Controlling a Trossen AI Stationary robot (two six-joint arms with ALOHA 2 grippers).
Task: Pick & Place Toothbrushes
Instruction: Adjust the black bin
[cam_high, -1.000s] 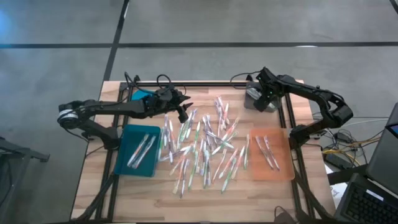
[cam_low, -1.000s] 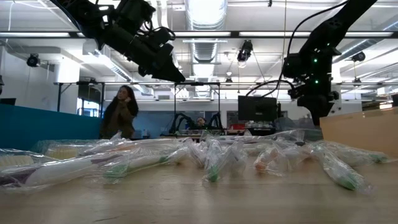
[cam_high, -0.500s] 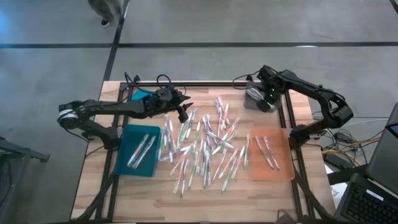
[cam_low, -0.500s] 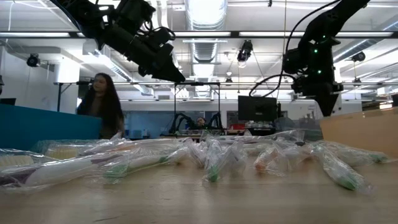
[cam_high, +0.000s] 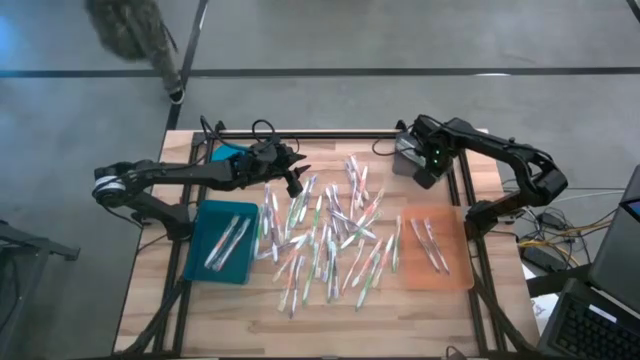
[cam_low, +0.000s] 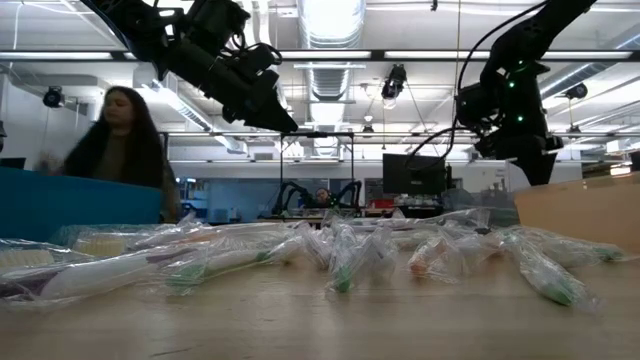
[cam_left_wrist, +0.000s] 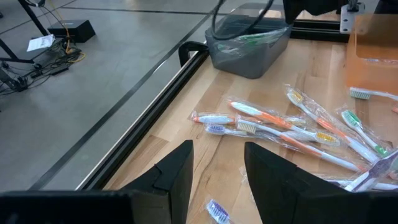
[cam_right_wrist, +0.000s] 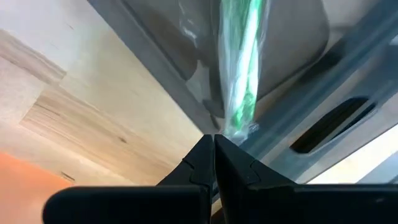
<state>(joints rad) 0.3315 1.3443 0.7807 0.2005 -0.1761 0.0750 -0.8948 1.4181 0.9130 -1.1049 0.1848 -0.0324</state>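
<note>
Several wrapped toothbrushes (cam_high: 330, 235) lie scattered mid-table, white with green, pink or orange parts. A few more lie in the teal tray (cam_high: 222, 265) and the orange tray (cam_high: 455, 270). My left gripper (cam_high: 294, 183) hangs open and empty above the pile's far-left end, seen also in the left wrist view (cam_left_wrist: 217, 171). My right gripper (cam_high: 424, 179) is shut at the near side of the grey bin (cam_high: 402, 152). In the right wrist view a green wrapped toothbrush (cam_right_wrist: 239, 74) lies in that bin, its wrapper end just past my right gripper (cam_right_wrist: 214, 140). My right gripper's shut fingertips (cam_right_wrist: 205, 149) stand right beside the wrapper end (cam_right_wrist: 239, 129) of the green toothbrush in the grey bin. Whether they touch it, I cannot tell.
A black frame rail (cam_high: 330, 133) runs along the table's far edge and down both sides. Black cables (cam_high: 262, 130) lie at the far-left corner. Bare wood shows along the near edge (cam_high: 330, 325). A person (cam_low: 120, 150) walks beyond the far edge.
My right gripper has moved a little from over the grey bin toward the table's near edge and has closed. A person behind the table has walked toward the left. My left arm has kept still.
</note>
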